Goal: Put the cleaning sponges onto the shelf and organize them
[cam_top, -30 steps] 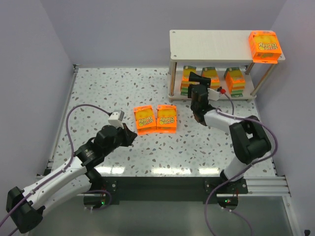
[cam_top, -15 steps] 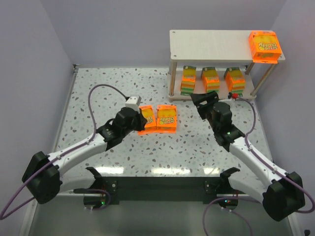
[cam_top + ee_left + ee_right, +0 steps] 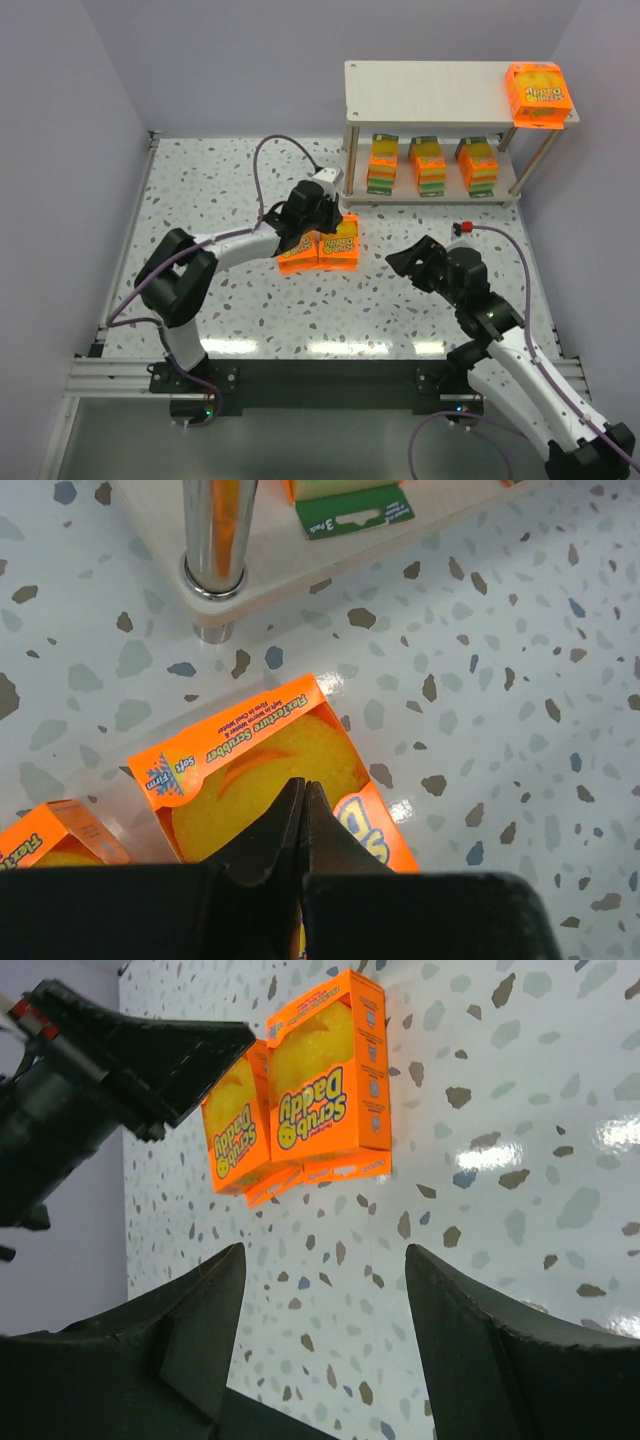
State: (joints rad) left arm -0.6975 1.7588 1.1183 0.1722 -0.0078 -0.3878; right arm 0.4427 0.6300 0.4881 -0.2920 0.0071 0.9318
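The shelf (image 3: 430, 85) stands at the far right. One orange sponge pack (image 3: 538, 93) lies on its top board's right end. Three packs (image 3: 427, 165) stand in a row on the lower tier. Two packs (image 3: 340, 243) lie side by side on the table. My left gripper (image 3: 322, 215) is shut and empty, with its tips (image 3: 303, 785) over the far end of the right-hand pack (image 3: 260, 770). The other pack (image 3: 50, 835) is at its left. My right gripper (image 3: 405, 262) is open and empty, right of the two packs (image 3: 325, 1080), and points at them (image 3: 325, 1250).
The shelf's front left leg (image 3: 215, 535) and lower board (image 3: 300, 570) are just beyond the left gripper. The left arm (image 3: 100, 1060) reaches over the packs from the left. Speckled tabletop (image 3: 230, 190) lies to the left and in front.
The left arm has swung from the near left out over the two table packs. The right arm has drawn back from the lower shelf to the near right.
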